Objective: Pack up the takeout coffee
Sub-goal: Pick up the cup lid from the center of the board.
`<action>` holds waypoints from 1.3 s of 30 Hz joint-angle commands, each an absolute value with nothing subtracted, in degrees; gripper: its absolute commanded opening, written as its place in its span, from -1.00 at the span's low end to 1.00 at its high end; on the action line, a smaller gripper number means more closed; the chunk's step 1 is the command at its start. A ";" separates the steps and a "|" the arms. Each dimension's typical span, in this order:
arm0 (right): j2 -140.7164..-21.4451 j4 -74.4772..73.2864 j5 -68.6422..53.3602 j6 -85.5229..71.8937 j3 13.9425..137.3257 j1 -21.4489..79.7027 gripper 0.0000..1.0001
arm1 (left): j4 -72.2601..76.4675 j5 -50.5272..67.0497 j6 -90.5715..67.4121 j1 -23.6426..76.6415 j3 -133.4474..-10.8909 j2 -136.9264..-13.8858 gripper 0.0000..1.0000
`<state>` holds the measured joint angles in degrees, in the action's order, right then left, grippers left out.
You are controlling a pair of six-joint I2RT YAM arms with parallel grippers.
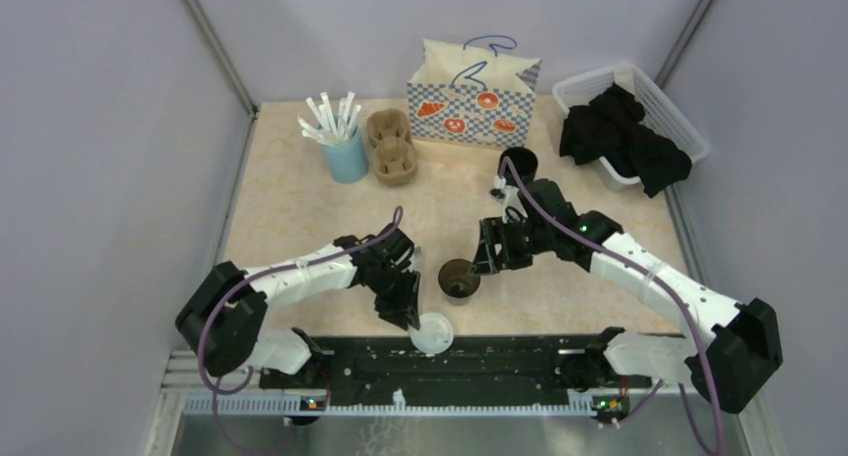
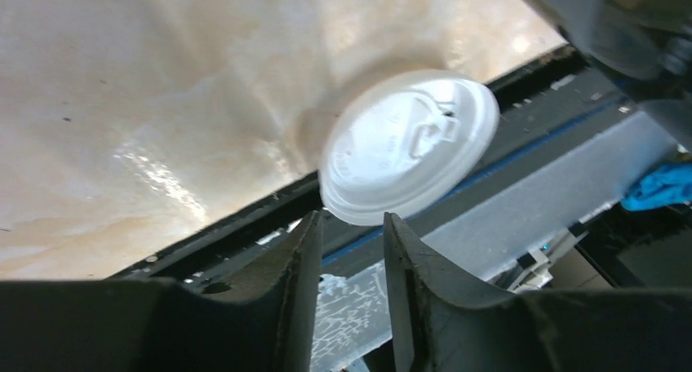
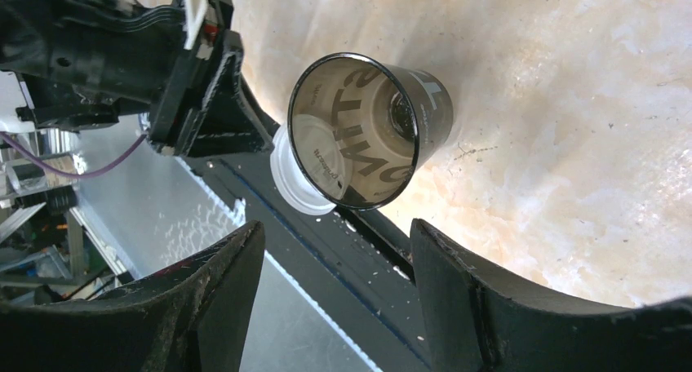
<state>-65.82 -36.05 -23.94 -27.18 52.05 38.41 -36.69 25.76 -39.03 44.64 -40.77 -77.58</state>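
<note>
Early stage: L gripper [image 1: 408, 321] half-shut at white lid [image 2: 408, 148] on near edge of table [image 1: 290, 206], grip unclear; R gripper [image 3: 334, 229] spread beside lidless cup [image 1: 459, 276] near-centre; 2nd cup [image 1: 520, 162] also lidless, carrier [image 1: 392, 146] empty, nothing packed.

Surface: table [image 1: 300, 216], beige marbled top.
Far left: light-blue straw cup [image 1: 346, 156], upright, just beside the brown pulp carrier [image 1: 391, 146].
Far centre: checked paper bag [image 1: 472, 94], standing.
Far right: white basket [image 1: 585, 84], black cloth [image 1: 625, 131] spilling over its rim.
Centre: black cup [image 1: 459, 278], upright, lidless, brown inside.
Mid-right: second black cup [image 1: 519, 163], open, near the bag, partly hidden.
Near edge: white sip lid [image 1: 433, 333], overlapping the black rail [image 1: 520, 361].
</note>
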 commanded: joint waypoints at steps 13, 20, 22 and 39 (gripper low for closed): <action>-62.61 -35.22 -23.11 -28.21 50.56 38.64 0.32 | -33.21 21.76 -36.56 45.53 -41.48 -86.38 -0.75; -62.77 -35.45 -23.64 -28.67 52.65 38.63 0.32 | -38.32 24.63 -38.84 45.53 -41.14 -77.01 -1.00; -62.67 -35.65 -23.75 -29.17 54.01 38.58 0.32 | -42.05 26.48 -40.51 45.57 -41.91 -70.78 -1.00; -55.37 6.00 -40.38 -66.68 55.20 31.88 0.68 | 32.23 57.70 -68.96 25.28 -36.93 -51.69 -1.00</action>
<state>-56.88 -9.67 -35.18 -53.49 55.48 34.85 -3.16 49.63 -56.55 28.93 -39.57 -48.88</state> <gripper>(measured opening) 0.816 0.006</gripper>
